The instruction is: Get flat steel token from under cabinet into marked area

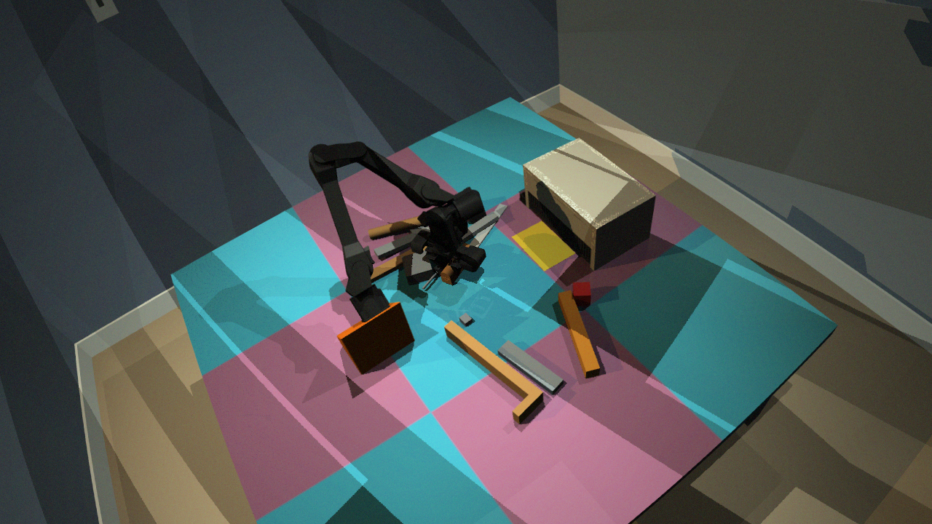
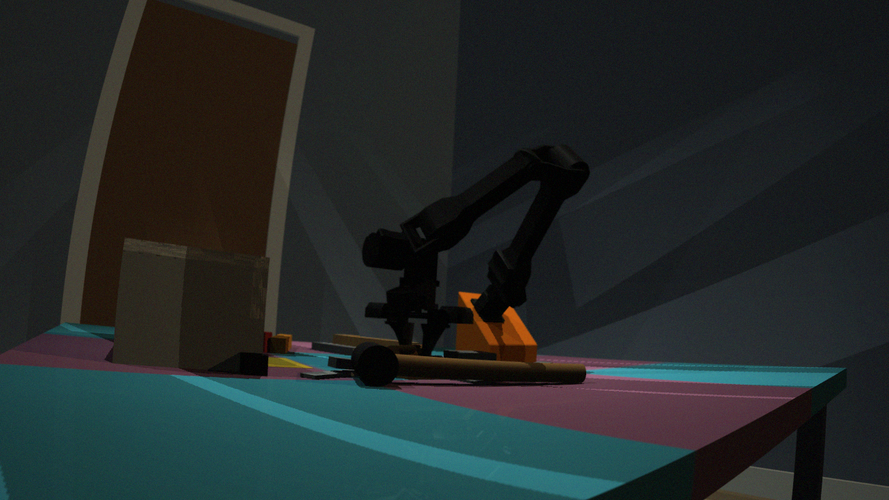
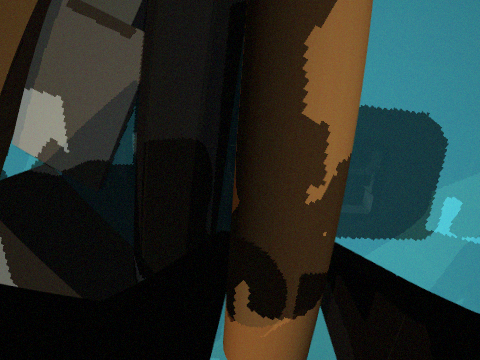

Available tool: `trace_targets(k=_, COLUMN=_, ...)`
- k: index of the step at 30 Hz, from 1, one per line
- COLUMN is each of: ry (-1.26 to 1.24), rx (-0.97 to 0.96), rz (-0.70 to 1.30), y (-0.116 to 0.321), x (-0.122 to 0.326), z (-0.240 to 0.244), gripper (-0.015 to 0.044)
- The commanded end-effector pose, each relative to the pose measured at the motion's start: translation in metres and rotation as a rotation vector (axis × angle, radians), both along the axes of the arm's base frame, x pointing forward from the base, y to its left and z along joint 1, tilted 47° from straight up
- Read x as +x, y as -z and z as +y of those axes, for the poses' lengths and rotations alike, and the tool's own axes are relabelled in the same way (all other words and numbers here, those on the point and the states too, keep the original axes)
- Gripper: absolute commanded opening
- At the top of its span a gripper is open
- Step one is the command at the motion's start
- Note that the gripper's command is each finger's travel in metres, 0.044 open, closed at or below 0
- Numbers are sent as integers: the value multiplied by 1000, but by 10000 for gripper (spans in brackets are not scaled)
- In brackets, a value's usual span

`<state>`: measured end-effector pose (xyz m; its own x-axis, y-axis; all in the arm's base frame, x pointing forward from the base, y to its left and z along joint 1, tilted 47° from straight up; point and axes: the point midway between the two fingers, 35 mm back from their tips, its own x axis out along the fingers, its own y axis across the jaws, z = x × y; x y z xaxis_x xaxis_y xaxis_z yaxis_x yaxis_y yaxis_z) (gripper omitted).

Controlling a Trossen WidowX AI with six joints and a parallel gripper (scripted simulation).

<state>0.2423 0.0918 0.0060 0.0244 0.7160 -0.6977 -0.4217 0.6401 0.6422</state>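
My gripper (image 1: 445,262) (image 2: 417,348) (image 3: 271,245) points down, low over the table, and is shut on a round wooden rod (image 1: 448,274) (image 3: 295,125). The rod's far end is hidden, and I cannot tell whether it touches the table. The pale cabinet (image 1: 590,185) (image 2: 217,310) stands at the right in the top view, with dark vent slots along its front. The yellow marked area (image 1: 545,246) (image 2: 289,362) lies in front of it, and no token shows on it. The steel token is not visible in any view.
Another wooden rod (image 1: 394,228) (image 2: 466,367) with a black round end lies beside the gripper. Grey bars (image 1: 483,223) lie beneath and beyond it. A wooden L-shaped stick (image 1: 488,362), a grey bar (image 1: 531,367), an orange bar (image 1: 578,335) and a red cube (image 1: 581,292) lie nearby.
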Motion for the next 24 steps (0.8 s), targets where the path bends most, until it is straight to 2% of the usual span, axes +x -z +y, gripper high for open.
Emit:
trace_targets(k=1, ry=-9, rx=15, rz=-12, y=-7, x=1, z=7, gripper=0)
trace_targets(k=24, ry=-9, rx=16, rz=-12, y=-15, x=0, z=14, gripper=0)
